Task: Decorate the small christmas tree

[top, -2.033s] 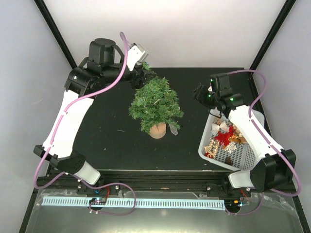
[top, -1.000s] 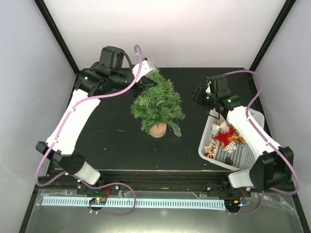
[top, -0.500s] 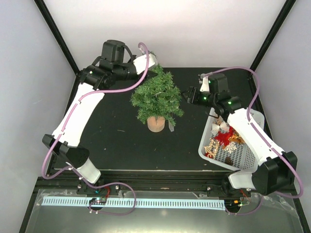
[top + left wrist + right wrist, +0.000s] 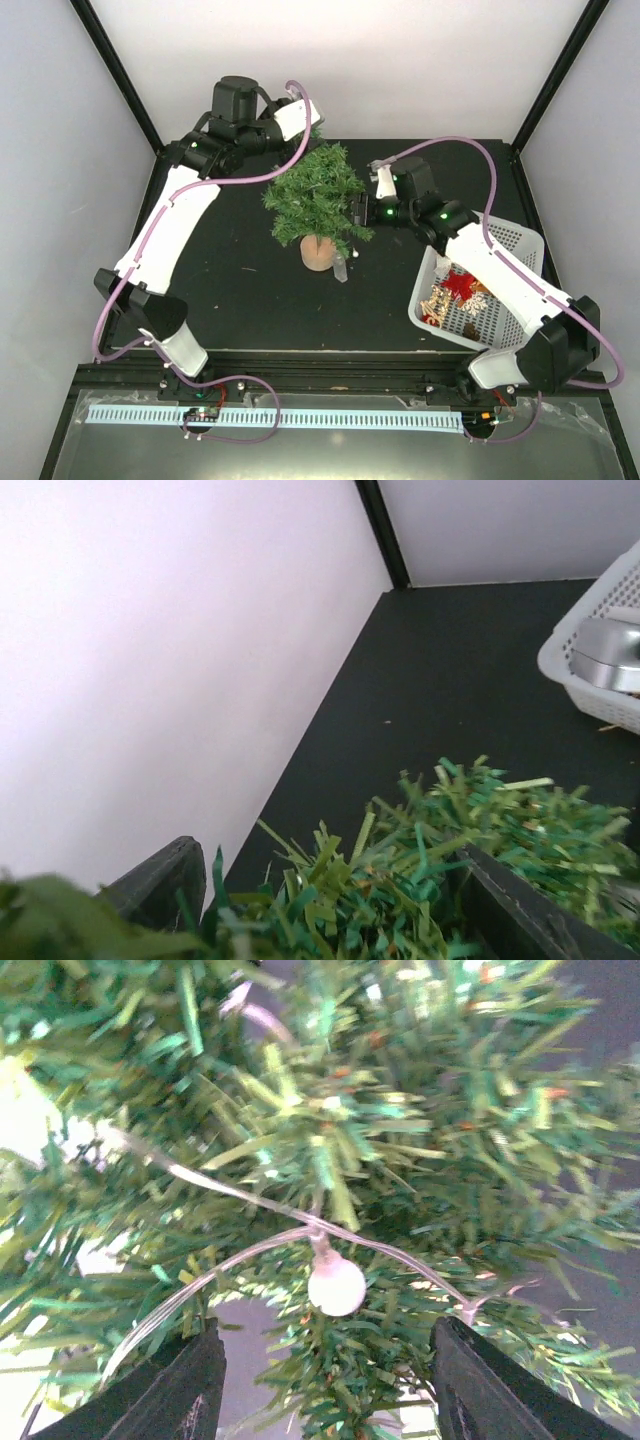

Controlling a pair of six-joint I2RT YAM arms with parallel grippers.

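The small christmas tree (image 4: 318, 195) stands on its round wood base (image 4: 318, 253) mid-table. My left gripper (image 4: 312, 128) is at the tree's tip, and in the left wrist view (image 4: 328, 858) its two fingers are open around the top branches (image 4: 400, 880). My right gripper (image 4: 356, 212) is against the tree's right side. In the right wrist view it is open (image 4: 325, 1332), with the foliage (image 4: 400, 1160) right in front. A thin clear wire with a small white bulb (image 4: 336, 1285) hangs between its fingers, untouched. A small clear piece (image 4: 342, 266) lies beside the base.
A white plastic basket (image 4: 520, 240) with red, gold and white ornaments (image 4: 460, 285) sits at the right, by the right arm. Its corner shows in the left wrist view (image 4: 590, 670). White walls and black frame posts enclose the black table (image 4: 230, 270).
My left gripper moved with the tree's tip, and the tree went from leaning to nearly upright, its base shifting slightly. My right arm swung left from above the basket to the tree's side.
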